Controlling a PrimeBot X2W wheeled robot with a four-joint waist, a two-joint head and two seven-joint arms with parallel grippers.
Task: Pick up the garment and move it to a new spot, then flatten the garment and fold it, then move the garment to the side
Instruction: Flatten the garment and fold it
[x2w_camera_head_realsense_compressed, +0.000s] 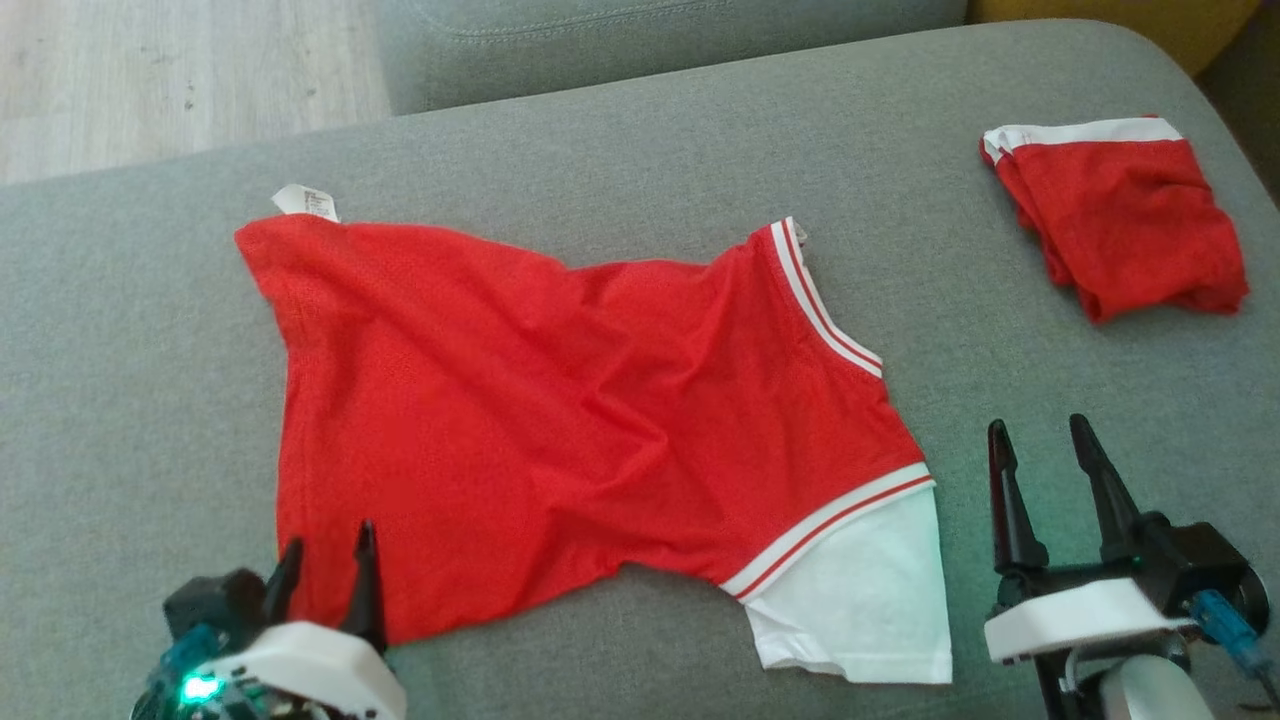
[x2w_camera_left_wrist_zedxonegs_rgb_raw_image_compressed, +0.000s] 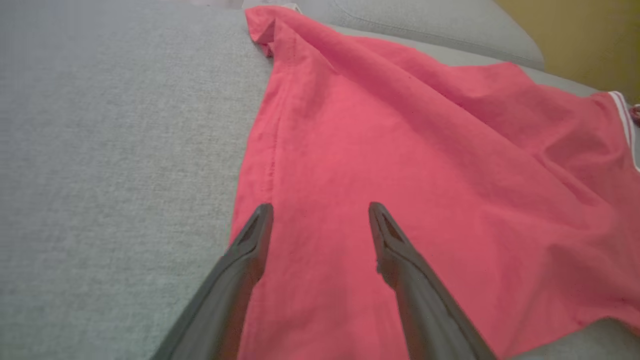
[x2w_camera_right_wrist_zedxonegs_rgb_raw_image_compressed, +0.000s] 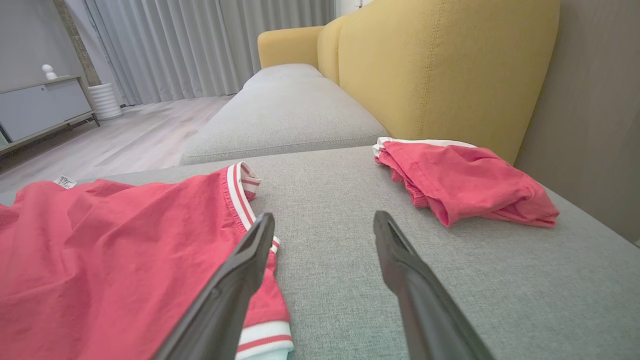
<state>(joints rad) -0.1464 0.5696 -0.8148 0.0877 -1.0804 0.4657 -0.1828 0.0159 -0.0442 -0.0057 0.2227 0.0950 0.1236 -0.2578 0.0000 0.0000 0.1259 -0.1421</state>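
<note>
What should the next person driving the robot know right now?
Left gripper: open, holding nothing, at the near left corner of the red shirt.
Right gripper: open, holding nothing, over the bare grey cushion, to the right of the shirt's white sleeve.
Shirt: spread on the cushion, wrinkled, folded over lengthwise.
A folded red garment lies at the cushion's far right.
Done: the shirt looks laid out.
Left: smooth it, fold it further, move it aside.
</note>
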